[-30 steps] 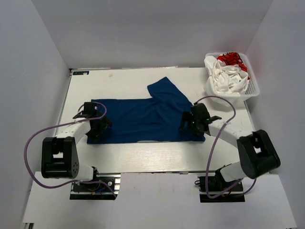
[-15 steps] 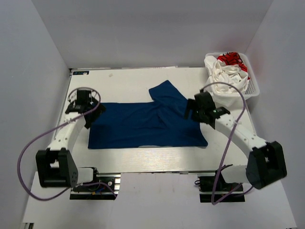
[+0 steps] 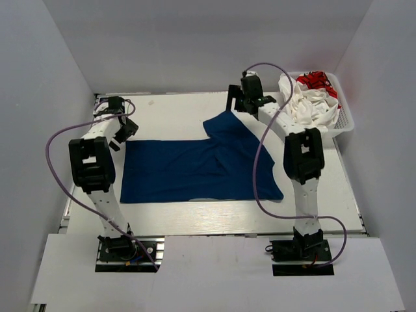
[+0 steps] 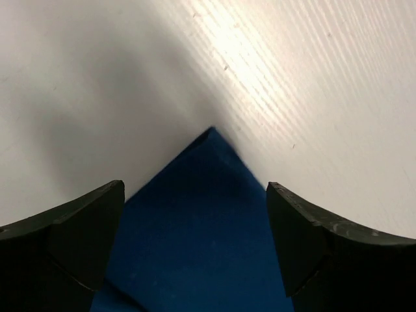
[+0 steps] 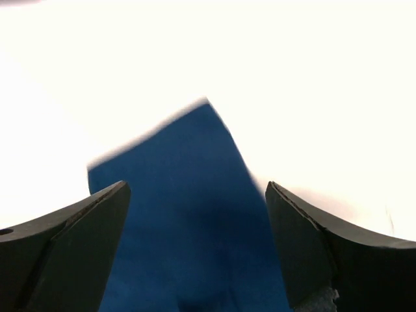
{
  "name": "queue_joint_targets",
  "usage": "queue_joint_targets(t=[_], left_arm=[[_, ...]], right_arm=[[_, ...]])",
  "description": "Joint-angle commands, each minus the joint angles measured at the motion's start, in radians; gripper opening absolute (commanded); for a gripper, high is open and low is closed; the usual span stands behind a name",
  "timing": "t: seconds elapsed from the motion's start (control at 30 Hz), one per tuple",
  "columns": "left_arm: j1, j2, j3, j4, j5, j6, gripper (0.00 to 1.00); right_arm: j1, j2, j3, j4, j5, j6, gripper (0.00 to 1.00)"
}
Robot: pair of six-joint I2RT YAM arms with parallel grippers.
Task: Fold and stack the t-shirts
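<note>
Left gripper and right gripper gape empty above blue t-shirt far corners. Descend straight, pinch both evenly.

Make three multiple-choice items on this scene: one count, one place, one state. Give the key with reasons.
1. How many shirts lie on the table? A none; B one; C two.
2. Where is the white shirt? A in the basket; B flat on the table; C hanging off the table's edge.
3. The left gripper has its jaws: A open, empty; B shut on cloth; C shut, empty.

Key: 1 B, only the blue shirt lies there; 2 A, it is bunched inside the basket; 3 A, the left wrist view shows them apart, with a shirt corner on the table between them.
</note>
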Motion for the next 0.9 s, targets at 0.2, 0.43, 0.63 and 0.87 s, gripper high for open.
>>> queue_joint_targets(t=[0.2,0.43,0.63,0.87], left_arm=[[0.000,0.120,0.128,0.012,-0.004,0.037,0.71],[0.000,0.157,0.118,0.035,0.036,0.057,0.32],[0.000,0.169,0.098,0.035,0.068,0.046,0.00],[0.000,0.159,0.089,0.004,0.059,0.037,0.00]], right_arm=[[-0.009,0.272,0.272,0.170,-0.093,-0.162,0.90],[-0.003,0.459,0.429,0.248,-0.114,-0.182,0.90],[0.003,0.463,0.405,0.195,-0.123,-0.183,0.81],[0.026,0.308,0.227,0.130,-0.096,-0.237,0.47]])
